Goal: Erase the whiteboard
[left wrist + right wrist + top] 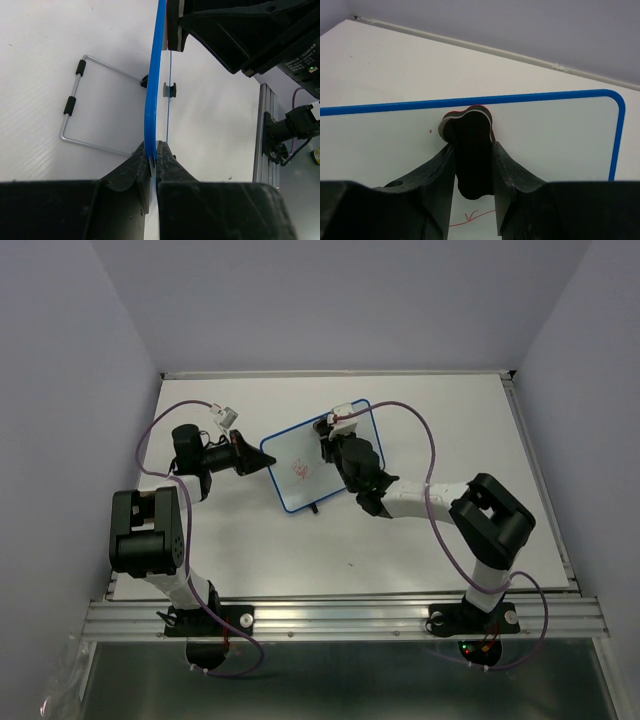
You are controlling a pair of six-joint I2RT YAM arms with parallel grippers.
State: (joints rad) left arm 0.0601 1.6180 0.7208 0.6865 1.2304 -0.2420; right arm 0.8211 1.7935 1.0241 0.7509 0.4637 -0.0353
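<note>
The whiteboard (305, 462), white with a blue frame, stands tilted on the table, with red scribbles (300, 470) near its middle. My left gripper (262, 459) is shut on its left blue edge (151, 115), seen edge-on in the left wrist view. My right gripper (332, 438) is shut on a small black eraser (470, 150) and presses it against the board's upper part (555, 135). A red line (470, 217) shows below the eraser between the fingers.
The board's wire stand (80, 107) with black sleeves lies behind it on the white table (420, 540). The table's aluminium rail (340, 615) runs along the near edge. Purple walls enclose the workspace.
</note>
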